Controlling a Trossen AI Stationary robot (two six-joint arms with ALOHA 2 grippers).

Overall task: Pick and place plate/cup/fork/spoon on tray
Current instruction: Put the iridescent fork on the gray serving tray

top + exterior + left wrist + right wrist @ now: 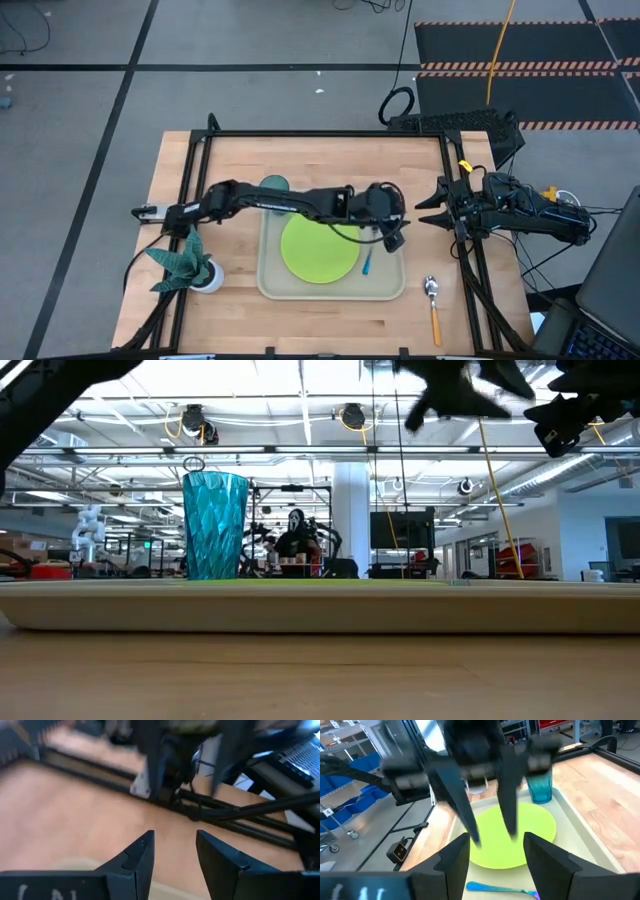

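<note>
The left arm hides most of the cup [274, 184]; the fork [502, 889] is partly hidden by the left gripper

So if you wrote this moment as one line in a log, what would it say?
on tray: plate, cup, fork | spoon: on table beside tray | left gripper: open, above fork | right gripper: open, waiting

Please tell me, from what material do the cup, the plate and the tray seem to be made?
The cup: probably clear teal plastic, possibly glass; light passes through its faceted wall. The plate: likely plastic, lime green, smooth and matte, with no strong reflection. The tray: probably moulded plastic, beige, with rounded corners and a low rim, dull finish.
</note>
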